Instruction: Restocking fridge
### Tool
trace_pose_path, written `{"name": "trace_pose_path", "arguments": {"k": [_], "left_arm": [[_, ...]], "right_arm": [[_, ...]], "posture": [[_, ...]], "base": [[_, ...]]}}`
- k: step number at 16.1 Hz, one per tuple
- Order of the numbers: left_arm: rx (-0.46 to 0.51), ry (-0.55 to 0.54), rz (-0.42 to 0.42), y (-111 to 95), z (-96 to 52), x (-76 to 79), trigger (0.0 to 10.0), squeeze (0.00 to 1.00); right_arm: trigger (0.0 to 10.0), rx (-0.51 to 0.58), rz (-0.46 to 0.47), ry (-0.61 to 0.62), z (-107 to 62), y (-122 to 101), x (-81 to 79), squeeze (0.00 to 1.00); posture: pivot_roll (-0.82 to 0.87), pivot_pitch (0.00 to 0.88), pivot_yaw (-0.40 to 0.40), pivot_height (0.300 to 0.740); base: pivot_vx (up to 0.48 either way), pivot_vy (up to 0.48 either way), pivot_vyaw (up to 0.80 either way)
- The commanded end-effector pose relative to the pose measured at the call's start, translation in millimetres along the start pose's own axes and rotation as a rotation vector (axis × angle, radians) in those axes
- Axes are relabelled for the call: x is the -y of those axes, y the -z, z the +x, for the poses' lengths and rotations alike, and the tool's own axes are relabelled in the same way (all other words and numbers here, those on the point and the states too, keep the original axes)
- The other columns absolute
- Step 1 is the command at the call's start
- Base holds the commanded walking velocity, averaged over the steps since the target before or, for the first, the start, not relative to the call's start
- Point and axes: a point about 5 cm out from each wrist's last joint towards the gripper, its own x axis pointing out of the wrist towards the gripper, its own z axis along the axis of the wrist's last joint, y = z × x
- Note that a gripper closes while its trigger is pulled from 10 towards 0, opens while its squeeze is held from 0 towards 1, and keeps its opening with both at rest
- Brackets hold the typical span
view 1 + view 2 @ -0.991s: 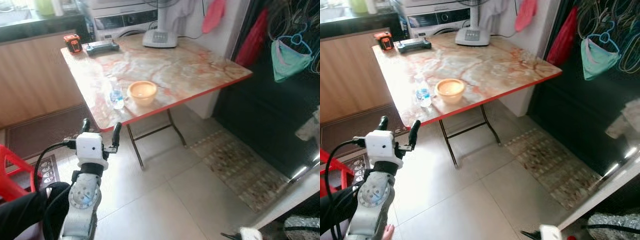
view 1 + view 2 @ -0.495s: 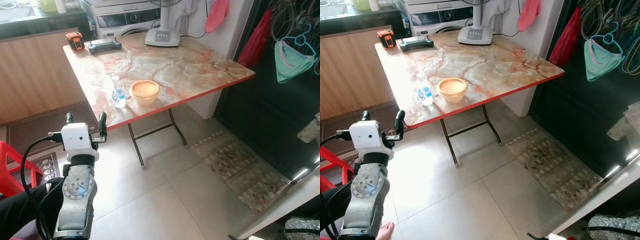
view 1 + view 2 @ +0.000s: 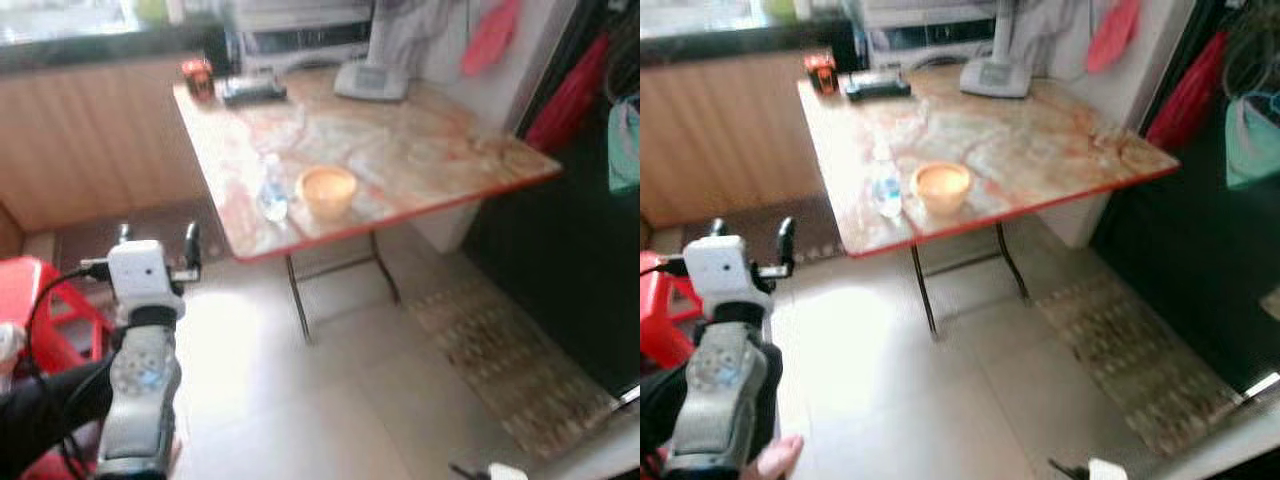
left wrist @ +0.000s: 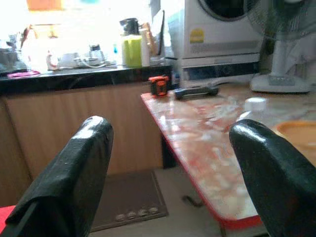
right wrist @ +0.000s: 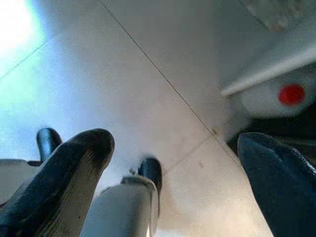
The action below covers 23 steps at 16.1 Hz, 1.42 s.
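Blur softens table (image 3: 420,150) — bottle (image 3: 271,193) probably plastic; left gripper (image 3: 157,240) spread, empty; right gripper (image 5: 177,163) likewise.

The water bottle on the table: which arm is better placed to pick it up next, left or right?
Probably left. The left gripper is raised, open and pointed toward the table, on the side where the water bottle stands. The right gripper hangs low over the floor.

We see a fan base (image 3: 996,76) and an orange gadget (image 3: 821,72) at the far end of the marble tabletop (image 3: 1040,140), with a red stool (image 3: 45,300) on the floor.
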Motion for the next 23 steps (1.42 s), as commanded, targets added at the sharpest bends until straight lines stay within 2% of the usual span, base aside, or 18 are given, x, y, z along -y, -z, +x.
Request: {"name": "trace_pose_path", "arguments": {"k": [1,5,8,14,16,18,23], "left_arm": [[0.015,0.016,-0.029,-5.3,0.4,8.4,10.0,0.0],[0.009,0.002,-0.026,-4.8,-3.1,6.4,10.0,0.0],[0.046,-0.036,-0.034,-14.0,4.5,3.9,10.0,0.0],[0.037,-0.027,-0.029,-13.5,0.8,5.1,10.0,0.0],[0.036,-0.04,-0.063,-15.1,2.7,6.0,10.0,0.0],[0.045,-0.026,-0.038,-17.7,3.2,6.8,10.0,0.0],[0.04,-0.02,-0.033,-18.3,3.5,6.5,10.0,0.0]], "right_arm": [[10.0,-0.039,-0.007,0.022,-2.9,10.3,9.3,0.0],[10.0,-0.029,0.014,0.027,-3.2,9.2,11.3,0.0],[10.0,-0.027,-0.006,0.018,-3.0,7.0,12.2,0.0],[10.0,-0.022,-0.008,0.013,-2.6,5.0,11.9,0.0],[10.0,-0.023,-0.03,-0.003,-2.3,4.1,10.5,0.0],[10.0,-0.02,0.005,0.002,-2.2,4.6,9.8,0.0],[10.0,-0.021,-0.017,-0.008,-1.9,3.7,8.4,0.0]], "posture": [[0.11,0.0,-0.045,0.74],[0.13,0.0,-0.063,0.74],[0.16,0.0,-0.091,0.74],[0.15,0.0,-0.089,0.74],[0.15,0.0,-0.09,0.74],[0.15,0.0,-0.086,0.74],[0.14,0.0,-0.081,0.74]], "base": [[0.262,0.0,0.0],[0.263,0.0,0.0],[0.274,0.0,0.0],[0.282,0.0,0.0],[0.281,0.0,0.0],[0.281,0.0,0.0],[0.283,0.0,0.22]]}}
